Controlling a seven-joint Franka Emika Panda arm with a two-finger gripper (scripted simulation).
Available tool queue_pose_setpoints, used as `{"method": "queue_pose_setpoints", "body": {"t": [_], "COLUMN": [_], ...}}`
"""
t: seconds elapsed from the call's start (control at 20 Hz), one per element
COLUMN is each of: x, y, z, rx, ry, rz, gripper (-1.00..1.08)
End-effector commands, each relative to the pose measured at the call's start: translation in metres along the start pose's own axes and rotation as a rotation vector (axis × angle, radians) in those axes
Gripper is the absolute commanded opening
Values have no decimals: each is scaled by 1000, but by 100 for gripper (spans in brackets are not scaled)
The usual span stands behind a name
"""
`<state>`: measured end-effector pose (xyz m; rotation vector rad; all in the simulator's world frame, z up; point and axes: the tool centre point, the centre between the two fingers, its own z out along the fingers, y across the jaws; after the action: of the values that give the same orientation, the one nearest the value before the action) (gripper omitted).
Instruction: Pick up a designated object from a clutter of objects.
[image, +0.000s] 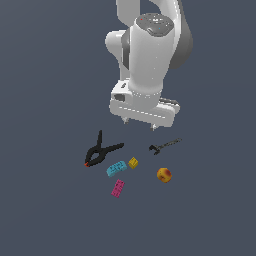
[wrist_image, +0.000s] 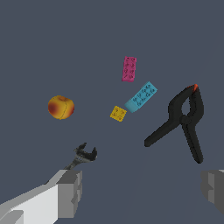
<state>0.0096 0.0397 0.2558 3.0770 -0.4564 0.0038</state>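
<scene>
Hovering above the clutter, the pincer (image: 139, 124) hangs with its fingers spread wide and nothing between them; both fingertips point down at the grey tabletop (image: 45, 210), well clear of every item. No edge or corner of the tabletop shows in either view, so places are given by neighbours only.

Taken from the exterior view's left to its right:

- Black spring clamp (image: 100, 150), lying flat, red tip toward the exterior view's left, handles splayed. It is the largest item and stands apart from the target, so confusion is unlikely.
- Cyan brick (image: 116, 168), just beside the clamp, and a magenta brick (image: 118, 188) near it on the viewer's side.
- Small yellow block (image: 133, 163), close to the cyan brick; touching cannot be confirmed.
- Dark wrench (image: 164, 145), the designated object, lying flat with its open jaw toward the clutter and its thin handle running away toward the exterior view's right. It lies apart from the bricks.
- Orange-red ball (image: 164, 175), near the wrench but separate.

In the wrist view the wrench head (wrist_image: 85, 154) appears just beyond one finger (wrist_image: 70, 194), its handle hidden behind that finger. Judgement: the pincer is offset from the handle, not centred over it, and not yet lowered. The wide spread suits a descent astride the slim handle; a sideways correction appears necessary first.
</scene>
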Motion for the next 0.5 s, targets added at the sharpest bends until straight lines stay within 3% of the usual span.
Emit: {"method": "queue_pose_setpoints", "body": {"t": [0.0, 0.45], "x": [-2, -13], "y": [-9, -39], "z": [10, 45], "rx": [0, 2], "ry": [1, 3], "rz": [48, 217], "gripper": [100, 100]}}
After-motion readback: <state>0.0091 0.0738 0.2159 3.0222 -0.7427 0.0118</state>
